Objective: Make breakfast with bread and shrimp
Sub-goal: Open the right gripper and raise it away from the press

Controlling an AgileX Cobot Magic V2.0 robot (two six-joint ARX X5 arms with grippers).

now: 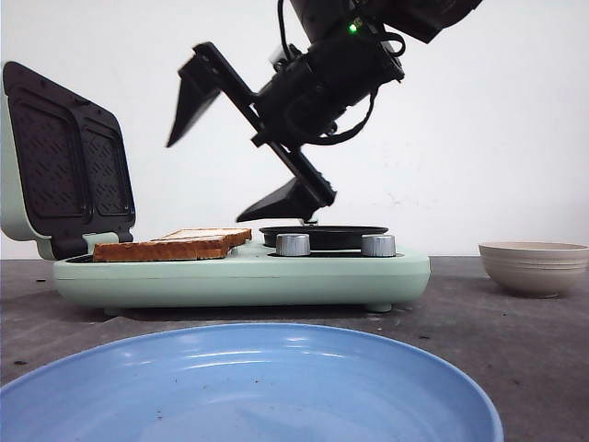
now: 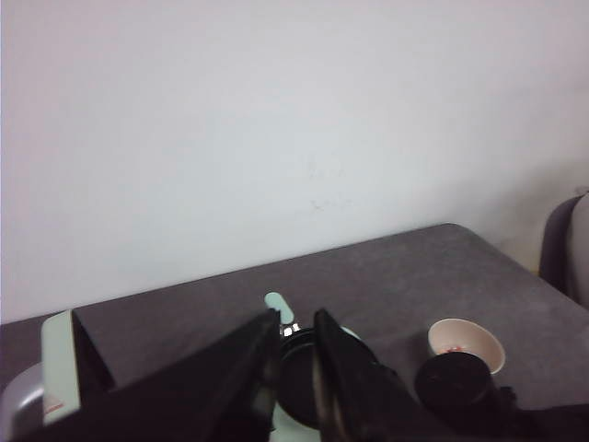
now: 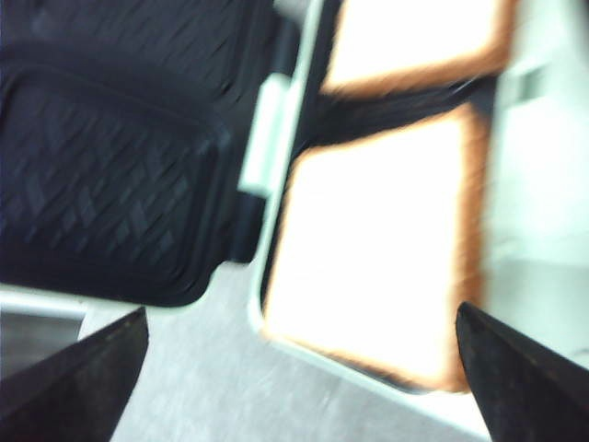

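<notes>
Two slices of bread (image 1: 170, 247) lie flat side by side on the left grill plate of the mint-green breakfast machine (image 1: 239, 276). In the right wrist view the bread (image 3: 377, 249) shows white with a brown crust. My right gripper (image 1: 210, 180) hangs open above the bread, tilted, with nothing between its fingers (image 3: 302, 311). Small pink bits of shrimp (image 2: 453, 350) lie in a beige bowl (image 2: 467, 343). My left gripper (image 2: 294, 322) is high over the table with its fingers nearly together and holds nothing. It is out of the front view.
The machine's lid (image 1: 69, 157) stands open at the left. A black round pan (image 1: 322, 235) sits on the machine's right half behind two metal knobs (image 1: 293, 244). The beige bowl (image 1: 536, 267) stands at the right. A blue plate (image 1: 248, 387) fills the foreground.
</notes>
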